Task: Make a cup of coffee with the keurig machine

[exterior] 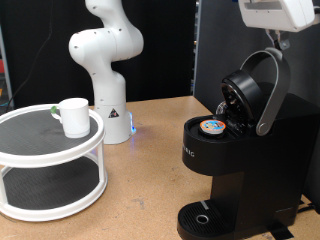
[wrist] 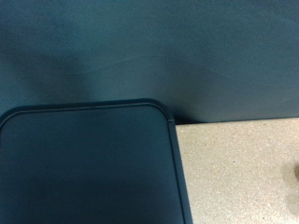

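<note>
Standing open keurig machine [exterior: 235, 140], cup [exterior: 73, 116] well apart

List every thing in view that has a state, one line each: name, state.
keurig machine: lid raised, brew chamber open.
pod: seated in the open chamber, colourful foil lid up.
cup: upright on the top tier of the white two-tier stand, not under the machine.
drip base: nothing standing on it.
gripper: above the machine's raised handle, at the exterior view's top right.

The white arm [exterior: 103, 70] rises from its base at the table's far edge, its upper links bending out past the exterior view's top. The claw shows at the exterior view's top right.
</note>
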{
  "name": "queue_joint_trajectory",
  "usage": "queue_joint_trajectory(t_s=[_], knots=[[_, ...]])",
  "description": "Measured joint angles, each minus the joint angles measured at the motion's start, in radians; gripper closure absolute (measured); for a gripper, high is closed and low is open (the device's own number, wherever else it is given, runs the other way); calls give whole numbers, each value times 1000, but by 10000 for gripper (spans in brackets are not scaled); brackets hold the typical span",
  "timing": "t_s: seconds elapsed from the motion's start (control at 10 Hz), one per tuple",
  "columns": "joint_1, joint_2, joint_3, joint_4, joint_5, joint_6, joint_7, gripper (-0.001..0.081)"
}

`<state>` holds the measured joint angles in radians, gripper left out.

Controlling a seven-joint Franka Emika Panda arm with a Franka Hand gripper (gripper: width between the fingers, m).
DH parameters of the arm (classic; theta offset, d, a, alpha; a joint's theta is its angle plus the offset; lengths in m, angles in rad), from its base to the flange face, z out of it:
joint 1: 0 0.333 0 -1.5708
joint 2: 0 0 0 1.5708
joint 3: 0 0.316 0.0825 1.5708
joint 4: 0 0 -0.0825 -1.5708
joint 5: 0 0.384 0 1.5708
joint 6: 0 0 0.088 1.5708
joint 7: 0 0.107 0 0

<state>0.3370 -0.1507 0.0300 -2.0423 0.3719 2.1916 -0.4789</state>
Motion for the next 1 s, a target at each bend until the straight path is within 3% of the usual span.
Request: queue_joint_trajectory(t_s=[0.4,1.0], knots=[[-1,2,-1,-4,1,-2,-16,804],[-11,-13,-46,-6,5,-59,-101,804]])
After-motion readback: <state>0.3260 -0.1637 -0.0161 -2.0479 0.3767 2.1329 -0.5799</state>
